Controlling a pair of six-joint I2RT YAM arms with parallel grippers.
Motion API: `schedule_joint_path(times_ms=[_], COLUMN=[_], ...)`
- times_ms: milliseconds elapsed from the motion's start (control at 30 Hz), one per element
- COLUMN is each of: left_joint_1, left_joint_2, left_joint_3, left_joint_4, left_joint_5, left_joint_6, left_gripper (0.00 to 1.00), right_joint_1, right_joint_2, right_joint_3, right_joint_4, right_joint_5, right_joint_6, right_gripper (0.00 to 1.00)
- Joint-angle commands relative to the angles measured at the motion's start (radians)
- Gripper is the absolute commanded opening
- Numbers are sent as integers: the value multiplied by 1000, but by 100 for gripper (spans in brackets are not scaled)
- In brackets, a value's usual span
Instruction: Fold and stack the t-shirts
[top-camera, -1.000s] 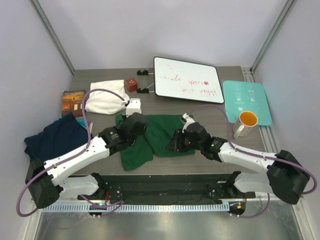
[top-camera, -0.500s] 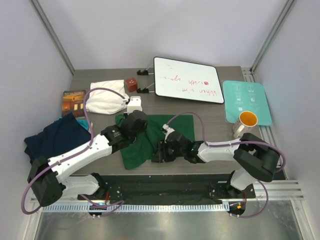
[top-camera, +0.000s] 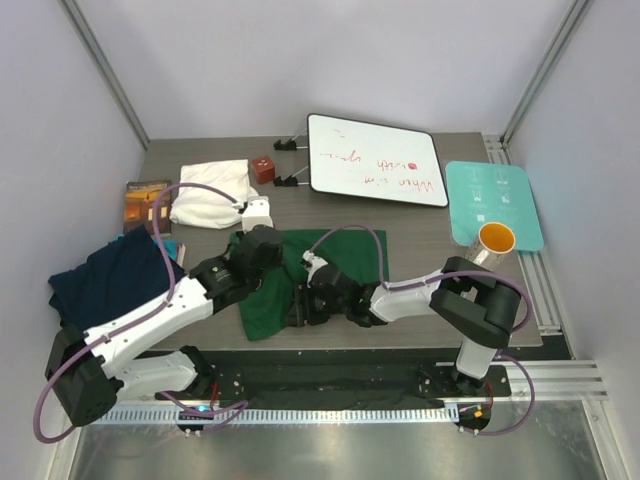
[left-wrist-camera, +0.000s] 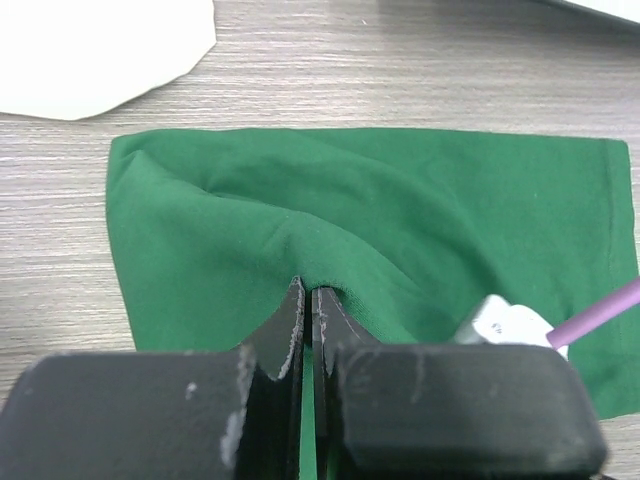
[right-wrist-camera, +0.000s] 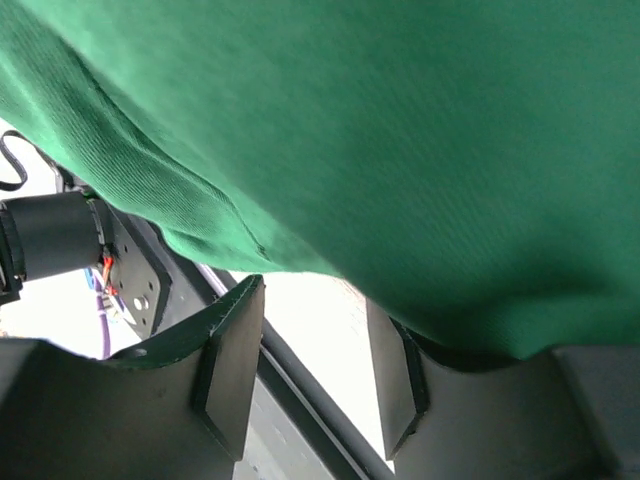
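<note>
Both my hands on the green t-shirt (top-camera: 262, 312)

My left gripper (left-wrist-camera: 307, 290) is pinched tight on a raised fold of the green t-shirt, which lies partly spread at the near middle of the table (top-camera: 420, 230). My right gripper (right-wrist-camera: 315, 300) is at the shirt's near part with its jaws apart, cloth draped across them, gripping nothing. The navy t-shirt (top-camera: 105, 280) lies crumpled near left, and the white t-shirt (top-camera: 210, 205) lies far left.

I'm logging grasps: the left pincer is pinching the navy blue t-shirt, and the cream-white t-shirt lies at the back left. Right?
No. The left pincer pinches the dark green t-shirt, as the left wrist view shows. The cream-white t-shirt does lie at the back left.
</note>
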Motion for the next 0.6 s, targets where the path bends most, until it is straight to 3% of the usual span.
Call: schedule_joint_path(times_ms=[0,467,567], left_joint_1=[17,32,38], left_joint_2=[-54,-86,-99], left_joint_3=[-8,-31,-34], left_joint_4=[16,2,-13], left_joint_5=[-20,-2,-7], left_joint_6=[-4,-2,-1], left_gripper=[0,0,0], right_joint_1=[31,53,53], right_joint_2=[45,157,199], right_joint_3=[50,148,187], right_joint_4=[14,-26,-39], right_joint_5=[51,93,87], right_joint_6=[-24,-45,-50], right_gripper=[52,60,50])
